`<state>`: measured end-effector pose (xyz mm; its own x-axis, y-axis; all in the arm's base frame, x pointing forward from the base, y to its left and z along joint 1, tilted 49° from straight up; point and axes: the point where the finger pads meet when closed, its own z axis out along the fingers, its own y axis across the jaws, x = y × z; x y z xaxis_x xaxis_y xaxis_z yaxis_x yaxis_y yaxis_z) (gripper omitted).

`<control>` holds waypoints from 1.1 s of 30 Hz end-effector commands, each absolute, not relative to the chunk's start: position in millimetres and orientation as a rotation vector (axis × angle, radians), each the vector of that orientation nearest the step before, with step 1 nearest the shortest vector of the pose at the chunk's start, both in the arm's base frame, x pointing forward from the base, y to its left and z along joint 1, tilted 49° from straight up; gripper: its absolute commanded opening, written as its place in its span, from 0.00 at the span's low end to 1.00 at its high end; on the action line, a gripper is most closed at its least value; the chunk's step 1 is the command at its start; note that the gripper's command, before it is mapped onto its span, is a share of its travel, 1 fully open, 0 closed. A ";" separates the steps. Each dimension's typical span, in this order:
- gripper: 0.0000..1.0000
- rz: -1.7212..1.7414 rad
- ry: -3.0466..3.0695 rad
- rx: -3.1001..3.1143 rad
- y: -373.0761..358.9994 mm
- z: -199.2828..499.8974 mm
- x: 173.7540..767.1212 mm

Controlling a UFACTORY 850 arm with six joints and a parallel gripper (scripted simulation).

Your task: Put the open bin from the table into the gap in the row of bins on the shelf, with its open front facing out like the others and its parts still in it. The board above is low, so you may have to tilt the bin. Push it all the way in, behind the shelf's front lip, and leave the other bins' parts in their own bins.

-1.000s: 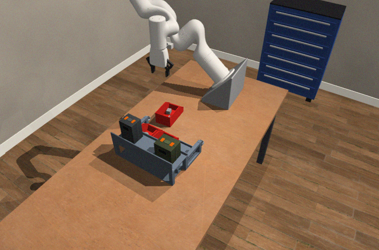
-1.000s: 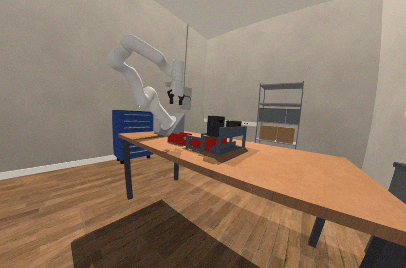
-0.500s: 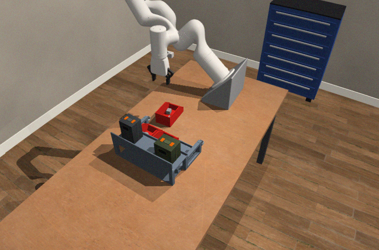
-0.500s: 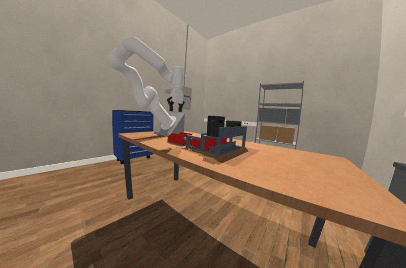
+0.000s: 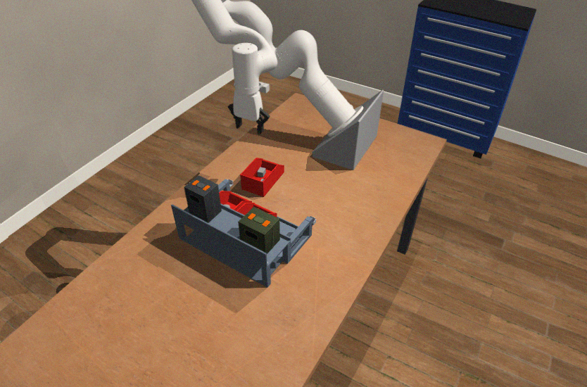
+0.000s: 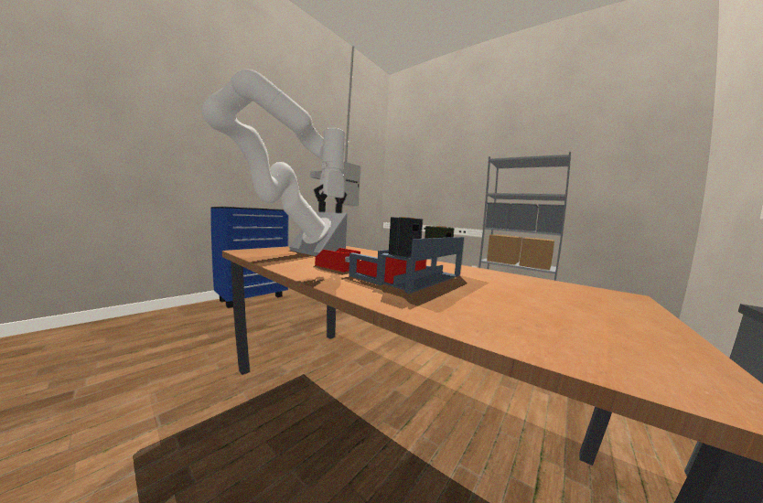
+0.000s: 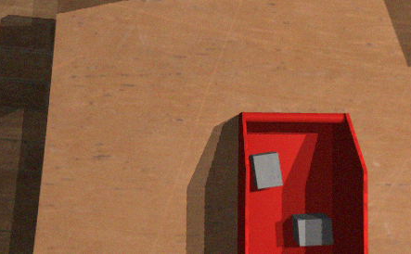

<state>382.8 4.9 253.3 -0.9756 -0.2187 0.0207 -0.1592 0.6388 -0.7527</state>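
Note:
The red open bin (image 5: 261, 175) stands on the table between the shelf and the arm's base, with two grey blocks (image 7: 266, 170) in it. It also shows in the wrist view (image 7: 301, 185) and in the exterior view (image 6: 333, 260). The grey-blue shelf (image 5: 238, 238) holds red bins (image 5: 239, 203) under its low board. My gripper (image 5: 248, 122) is open and empty, high above the table's far left edge, well above and beyond the bin. It also shows in the exterior view (image 6: 328, 204).
A dark grey box (image 5: 203, 197) and a green box (image 5: 258, 230) stand on the shelf's top board. The arm's grey wedge base (image 5: 352, 134) is at the table's far end. A blue drawer cabinet (image 5: 467, 75) stands behind.

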 end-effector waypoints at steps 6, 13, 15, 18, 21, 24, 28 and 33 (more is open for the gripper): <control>1.00 -1.264 2.777 -0.320 6.2 254.4 383.1; 1.00 -1.264 2.777 -0.320 11.1 259.0 382.0; 1.00 -1.264 2.777 -0.320 11.1 259.0 382.0; 1.00 -1.264 2.777 -0.320 11.1 259.0 382.0; 1.00 -1.264 2.777 -0.320 11.1 259.0 382.0; 1.00 -1.264 2.777 -0.321 12.3 260.1 381.7; 1.00 -1.264 2.777 -0.320 14.3 262.0 381.3; 1.00 -1.264 2.777 -0.320 14.3 262.0 381.3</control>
